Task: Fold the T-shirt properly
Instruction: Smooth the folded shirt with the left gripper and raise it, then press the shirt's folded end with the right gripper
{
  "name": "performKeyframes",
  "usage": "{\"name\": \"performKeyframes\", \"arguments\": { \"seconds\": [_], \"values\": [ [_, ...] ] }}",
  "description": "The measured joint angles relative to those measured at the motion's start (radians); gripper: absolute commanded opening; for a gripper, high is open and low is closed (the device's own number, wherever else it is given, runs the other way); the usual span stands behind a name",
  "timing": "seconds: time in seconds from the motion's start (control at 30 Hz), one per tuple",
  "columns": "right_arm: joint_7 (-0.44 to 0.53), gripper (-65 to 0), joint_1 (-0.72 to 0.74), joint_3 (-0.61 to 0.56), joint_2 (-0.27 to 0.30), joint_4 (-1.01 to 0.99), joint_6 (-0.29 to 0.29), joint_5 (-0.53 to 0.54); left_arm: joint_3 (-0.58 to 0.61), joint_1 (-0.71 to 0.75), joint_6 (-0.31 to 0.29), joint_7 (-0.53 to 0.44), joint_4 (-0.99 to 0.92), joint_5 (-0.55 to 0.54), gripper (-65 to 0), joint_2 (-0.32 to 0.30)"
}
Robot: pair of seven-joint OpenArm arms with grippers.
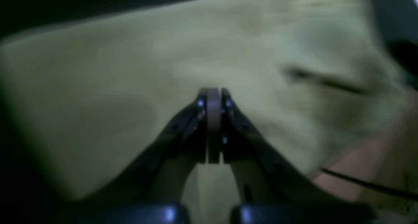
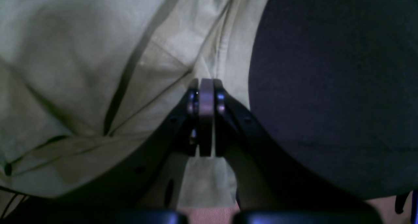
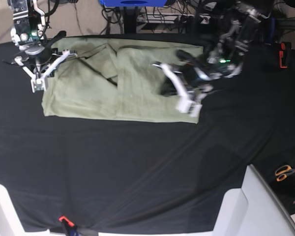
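The pale sage-green T-shirt (image 3: 103,93) lies spread on the black table cloth (image 3: 137,162), with one part folded over near its middle. My right gripper (image 3: 39,82) sits at the shirt's left edge. In the right wrist view this right gripper (image 2: 205,82) is shut, and creases in the T-shirt (image 2: 81,70) run into its tips. My left gripper (image 3: 189,105) is over the shirt's right half. The left wrist view is blurred: the left gripper (image 1: 214,91) is shut, with its tips above the T-shirt (image 1: 130,87).
Orange-handled scissors (image 3: 285,172) lie at the right edge of the cloth. A white bin (image 3: 246,206) stands at the front right. A small orange clip (image 3: 64,220) sits at the front edge. Cables and a blue box (image 3: 132,2) lie behind the table.
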Motion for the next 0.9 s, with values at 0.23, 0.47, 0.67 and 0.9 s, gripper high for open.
{"name": "performKeyframes", "arguments": {
  "seconds": [0.23, 0.47, 0.67, 0.9],
  "values": [
    [-0.01, -59.4, 0.041, 0.228, -0.013, 0.005, 0.28, 0.367, -0.043, 0.134, -0.011, 0.0, 0.021, 0.201, -65.0, -0.027],
    [-0.446, -5.3, 0.159, 0.504, 0.051, -0.164, 0.705, 0.801, -0.397, 0.382, -0.014, -0.219, 0.081, 0.247, -65.0, 0.006],
    [-0.554, 0.0, 0.273, 0.532, 0.091, -0.458, 0.697, 0.781, -0.565, 0.49, -0.062, -0.295, 0.081, 0.247, -65.0, 0.014],
    [-0.454, 0.0, 0.357, 0.435, 0.126, -0.618, 0.709, 0.755, -0.807, 0.507, -0.382, -0.293, 0.077, 0.251, -65.0, 0.171]
  ]
}}
